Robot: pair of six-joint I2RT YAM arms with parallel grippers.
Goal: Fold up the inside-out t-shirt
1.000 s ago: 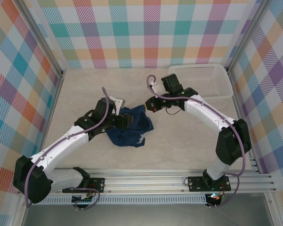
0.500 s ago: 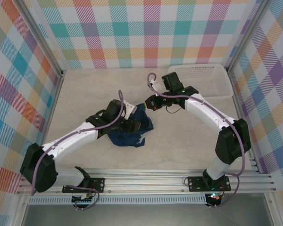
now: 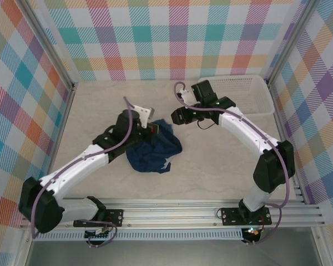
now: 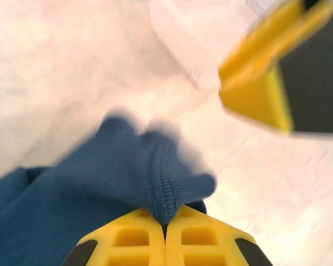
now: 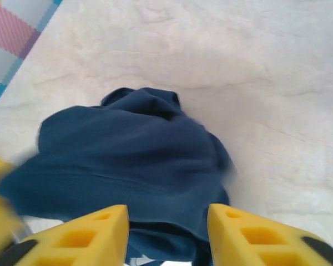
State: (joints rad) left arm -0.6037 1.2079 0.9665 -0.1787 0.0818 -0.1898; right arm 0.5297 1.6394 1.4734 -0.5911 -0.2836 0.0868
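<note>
t-shirt [image 3: 154,151]: crumpled navy heap on the tabletop [image 3: 211,172], below and between both tools | left tool [image 4: 166,224]: jaws pressed together on a ribbed hem fold at the heap's far edge | right tool [image 5: 167,216]: jaws standing apart, cloth just ahead of its fingertips | white basket [image 3: 250,94]: beyond right tool, well apart from the shirt

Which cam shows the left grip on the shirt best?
Left wrist: left gripper close up, jaws shut on a hemmed fold of the t-shirt. Top external shows the whole crumpled heap, pinch tiny. Right wrist shows loose cloth.
</note>
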